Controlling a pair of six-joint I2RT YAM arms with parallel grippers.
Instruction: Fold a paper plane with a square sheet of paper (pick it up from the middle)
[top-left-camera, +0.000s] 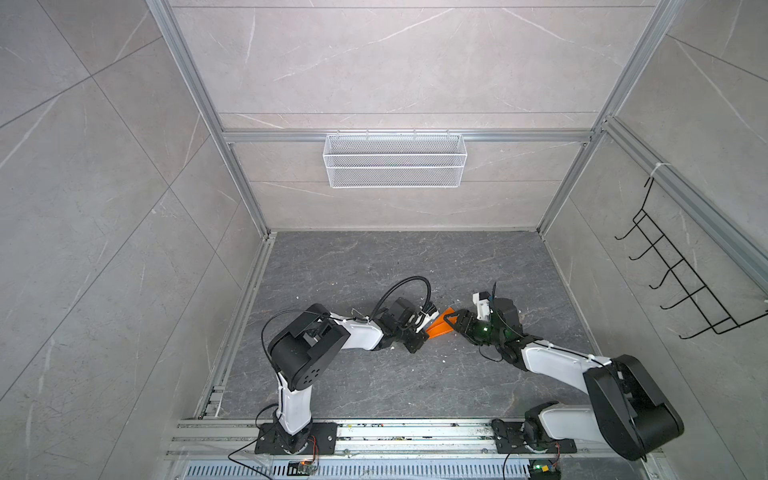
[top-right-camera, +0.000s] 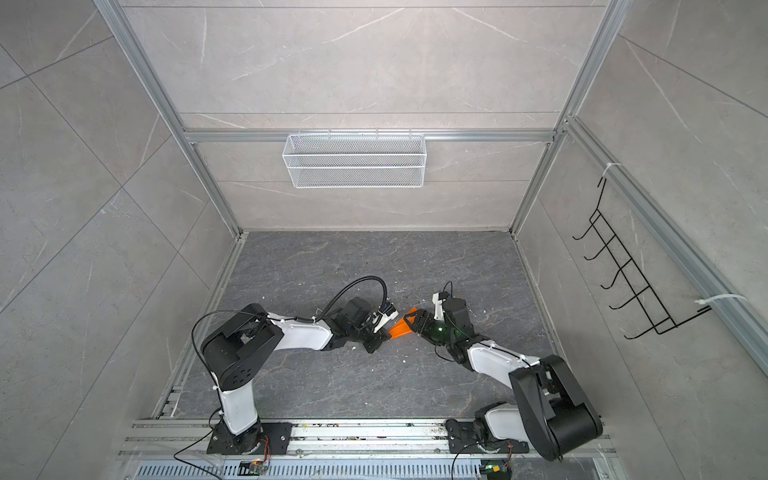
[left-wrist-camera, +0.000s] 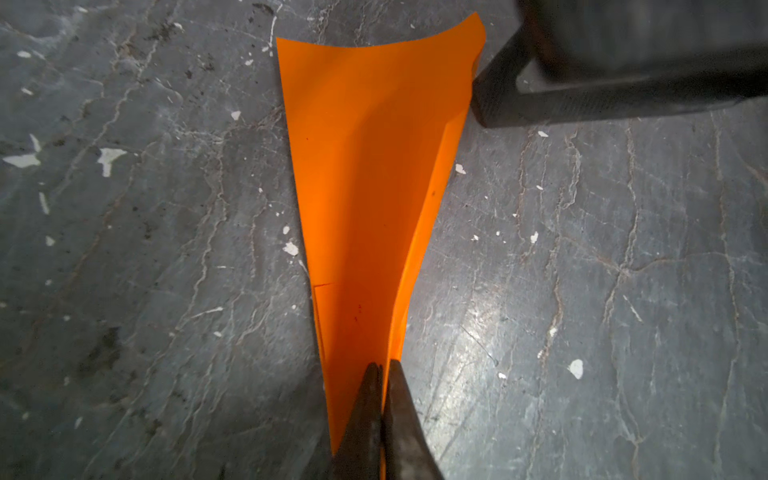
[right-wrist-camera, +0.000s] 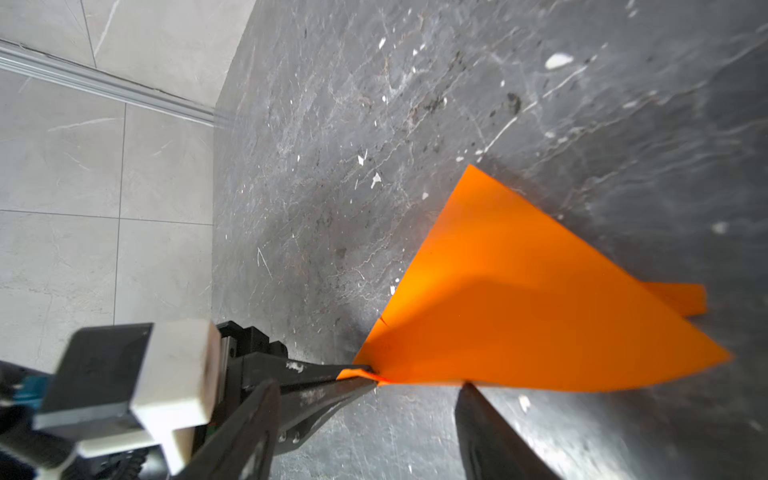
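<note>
A dark veined surface (top-left-camera: 374, 270) is enclosed by pale tiled walls (top-left-camera: 104, 166); a white mesh basket (top-left-camera: 395, 160) is hung at twelve o'clock.

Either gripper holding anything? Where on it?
Left gripper is shut on the paper plane, pinching its narrow pointed tip. Right gripper is open beside the wide end, holding nothing.

A white wire-mesh basket (top-left-camera: 395, 160) (top-right-camera: 355, 160) hangs from a horizontal aluminium rail (top-left-camera: 270, 136) on the pale, marbled back wall (top-left-camera: 395, 62). Below the basket lies a dark grey veined table (top-left-camera: 353, 257) (top-right-camera: 316, 257), with small white flecks (left-wrist-camera: 110, 156) (right-wrist-camera: 559, 60) scattered over it. Well to the right of the basket, a black wire hook rack (top-left-camera: 681, 266) (top-right-camera: 636, 270) hangs tilted on the side wall, fastened by white cable ties (top-left-camera: 660, 166). Along the table edge farthest from the basket run aluminium tracks (top-left-camera: 415, 432) and a slotted metal strip (top-left-camera: 374, 471).
</note>
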